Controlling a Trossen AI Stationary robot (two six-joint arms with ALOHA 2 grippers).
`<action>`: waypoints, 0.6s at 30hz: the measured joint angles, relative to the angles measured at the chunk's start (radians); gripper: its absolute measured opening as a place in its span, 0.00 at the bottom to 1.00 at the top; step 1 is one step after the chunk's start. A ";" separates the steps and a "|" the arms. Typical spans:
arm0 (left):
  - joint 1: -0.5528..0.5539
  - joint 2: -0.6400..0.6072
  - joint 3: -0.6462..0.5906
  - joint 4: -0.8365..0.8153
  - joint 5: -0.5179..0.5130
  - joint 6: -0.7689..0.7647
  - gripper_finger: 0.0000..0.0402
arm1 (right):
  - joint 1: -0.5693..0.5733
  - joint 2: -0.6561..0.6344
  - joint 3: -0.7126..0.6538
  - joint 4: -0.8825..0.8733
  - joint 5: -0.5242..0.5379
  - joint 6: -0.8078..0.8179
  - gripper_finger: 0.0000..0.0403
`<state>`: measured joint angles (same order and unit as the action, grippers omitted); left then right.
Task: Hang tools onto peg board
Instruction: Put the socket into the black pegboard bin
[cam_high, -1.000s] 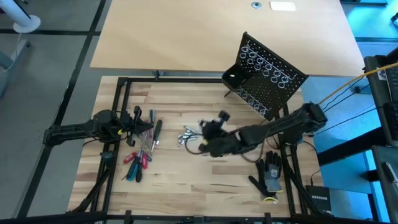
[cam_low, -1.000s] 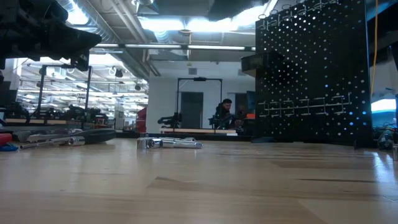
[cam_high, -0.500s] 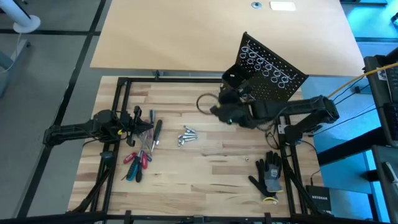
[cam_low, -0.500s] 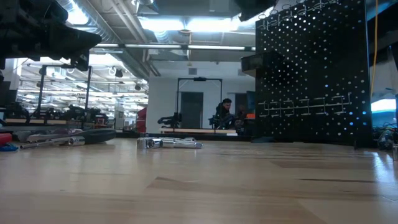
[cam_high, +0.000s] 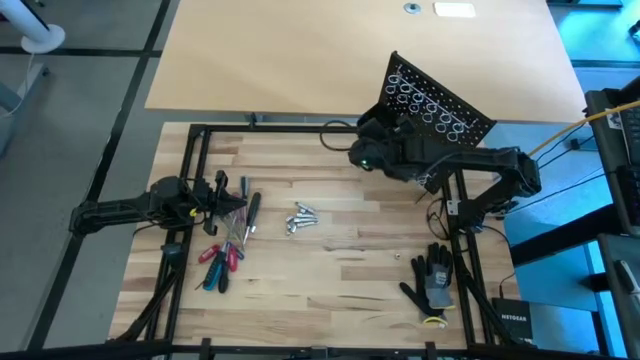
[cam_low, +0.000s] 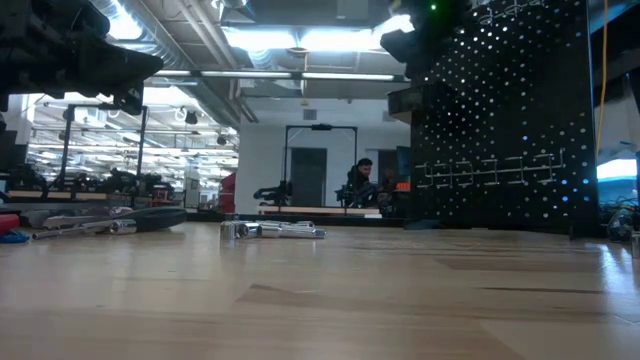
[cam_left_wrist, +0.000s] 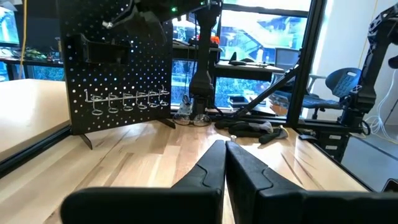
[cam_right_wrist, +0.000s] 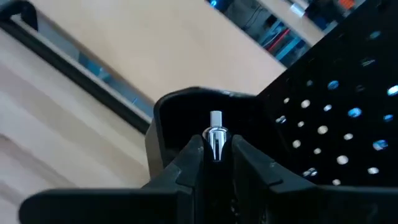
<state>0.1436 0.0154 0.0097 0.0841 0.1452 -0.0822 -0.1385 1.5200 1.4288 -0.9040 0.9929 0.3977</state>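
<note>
The peg board is a black perforated panel with silver wire rings, standing at the table's far right; it also shows in the low view. My right gripper hovers in front of its small black tray, shut on a small silver bit. Other silver bits lie mid-table. Red- and blue-handled screwdrivers and a black-handled tool lie at the left. My left gripper stays shut and level above them at the left. My right gripper pinches the silver bit's lower part between its two fingertips. The bit's upper end sticks out past the fingertips toward the tray. The fingers slant down toward the table's far edge. The bit is lifted clear of the table.
A black-and-grey glove lies near the right front. A black frame rail runs along the far edge of the wooden top. Bare wood lies between the bits and the glove. In the left wrist view the right arm's post stands beside the peg board.
My right gripper has swung from mid-table, beside the loose silver bits, up and toward the far right to the peg board's tray, tipping more level as it went. It has stayed shut on the silver bit.
</note>
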 joint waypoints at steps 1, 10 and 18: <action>0.000 0.000 0.000 0.000 0.000 0.000 0.00 | -0.007 0.001 0.000 -0.004 -0.008 0.002 0.16; 0.000 0.000 0.000 0.001 0.000 0.000 0.00 | -0.055 0.005 0.000 -0.042 -0.120 0.076 0.20; 0.000 0.000 0.000 0.002 0.000 0.003 0.00 | -0.072 0.005 0.000 -0.057 -0.148 0.105 0.31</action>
<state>0.1436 0.0156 0.0097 0.0856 0.1452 -0.0790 -0.2104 1.5249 1.4288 -0.9607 0.8452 0.5027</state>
